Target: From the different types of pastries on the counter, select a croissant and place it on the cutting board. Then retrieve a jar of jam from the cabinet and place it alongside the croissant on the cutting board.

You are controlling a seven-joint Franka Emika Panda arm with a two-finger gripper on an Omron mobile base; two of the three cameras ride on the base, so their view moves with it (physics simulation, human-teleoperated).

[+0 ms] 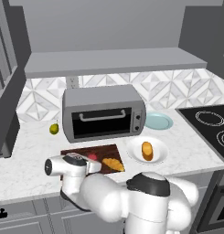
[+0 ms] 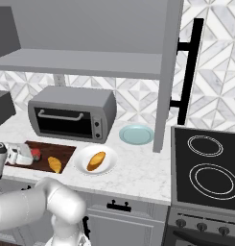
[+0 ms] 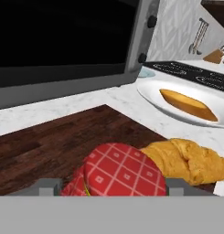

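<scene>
Low over the cutting board (image 1: 81, 151), my tool (image 3: 112, 186) stands with its tips spread either side of the jam jar (image 3: 119, 172), which is a little apart from the croissant (image 3: 191, 159) near the board's front edge.

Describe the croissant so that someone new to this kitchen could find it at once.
Find the silver toaster oven on the marble counter; a dark wooden cutting board lies before it. The croissant lies at its right end, golden and crescent-shaped, unlike the stubby roll on the white plate.

The arm (image 1: 131, 196) is glossy white with rounded, thick segments. One joint has a dark grey cap (image 1: 148, 182). The hand (image 1: 72, 165) is white too.
</scene>
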